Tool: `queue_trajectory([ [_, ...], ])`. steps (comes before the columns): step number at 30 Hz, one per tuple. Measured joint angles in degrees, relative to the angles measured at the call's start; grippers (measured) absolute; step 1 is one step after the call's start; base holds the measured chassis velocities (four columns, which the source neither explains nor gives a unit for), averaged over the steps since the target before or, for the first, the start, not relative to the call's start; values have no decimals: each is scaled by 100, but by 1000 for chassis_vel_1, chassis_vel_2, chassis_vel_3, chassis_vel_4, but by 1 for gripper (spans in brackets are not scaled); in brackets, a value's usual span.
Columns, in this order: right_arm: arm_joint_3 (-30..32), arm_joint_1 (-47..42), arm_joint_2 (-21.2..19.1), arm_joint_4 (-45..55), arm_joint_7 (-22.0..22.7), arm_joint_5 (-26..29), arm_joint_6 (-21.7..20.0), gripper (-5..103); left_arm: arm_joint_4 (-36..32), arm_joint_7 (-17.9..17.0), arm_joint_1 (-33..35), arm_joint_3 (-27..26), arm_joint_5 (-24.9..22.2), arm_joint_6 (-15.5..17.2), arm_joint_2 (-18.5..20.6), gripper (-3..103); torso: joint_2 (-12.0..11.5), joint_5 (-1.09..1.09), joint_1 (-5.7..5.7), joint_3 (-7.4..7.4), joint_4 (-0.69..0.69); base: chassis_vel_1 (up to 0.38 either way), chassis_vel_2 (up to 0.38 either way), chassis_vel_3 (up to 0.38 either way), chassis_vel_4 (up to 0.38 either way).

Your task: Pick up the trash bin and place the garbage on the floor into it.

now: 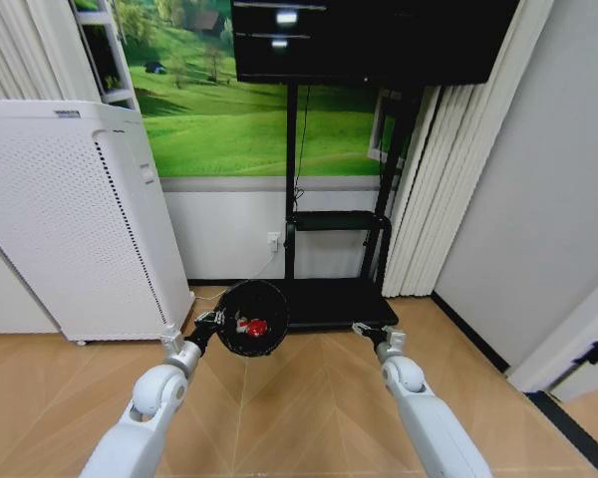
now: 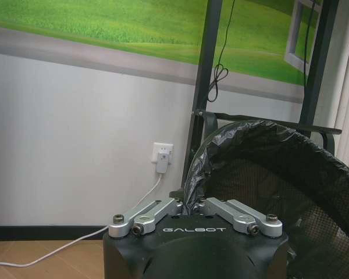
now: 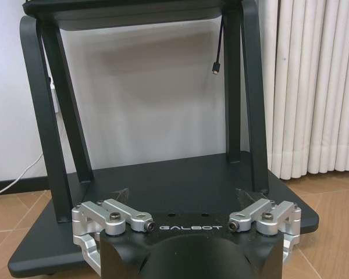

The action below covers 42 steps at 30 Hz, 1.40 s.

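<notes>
L gripper (image 1: 212, 321) pinches the rim of the trash bin (image 1: 252, 318), held off the floor w/ its mouth tipped toward the robot, red garbage (image 1: 252, 326) inside. R gripper (image 1: 364, 330) spread wide, holding nothing, near the black TV stand (image 3: 180, 186).

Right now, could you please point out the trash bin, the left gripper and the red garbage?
trash bin (image 1: 253, 319): head view, mesh wall.
left gripper (image 2: 192, 204): left wrist view, between fingertips.
red garbage (image 1: 254, 327): head view, inside bin.
</notes>
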Motion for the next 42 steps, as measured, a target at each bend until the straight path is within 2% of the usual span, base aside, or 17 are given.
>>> queue_trajectory([
  [17,-64,116,-17,-200,-122,44,25,100,-2,-2,11,21,-1,0,25,4,0,0,0,0,1,-77,-81,81,79],
  [30,-111,105,-28,-263,-158,28,62,100,2,-4,8,37,-1,1,18,4,0,-2,0,0,0,-173,-173,165,172],
  [34,-128,-35,-56,-152,-186,57,-194,100,1,-20,-23,39,-29,9,13,4,0,2,0,0,-3,-144,-115,114,120],
  [36,-159,-90,-18,-241,-196,20,-607,100,0,-25,-58,32,-57,14,37,4,0,0,0,0,-1,-38,-10,10,24],
  [38,-170,-107,-8,-279,-198,10,-731,100,-4,-28,-67,23,-69,16,51,4,0,0,0,0,0,0,0,0,0],
  [40,-222,-222,25,-349,-238,10,-1216,100,-30,-58,-93,-33,-121,30,91,4,0,0,0,0,3,28,32,-19,-11],
  [42,-237,-268,40,-368,-255,6,-1351,100,-34,-61,-95,-53,-132,31,97,4,0,0,0,0,4,57,60,-24,-21],
])
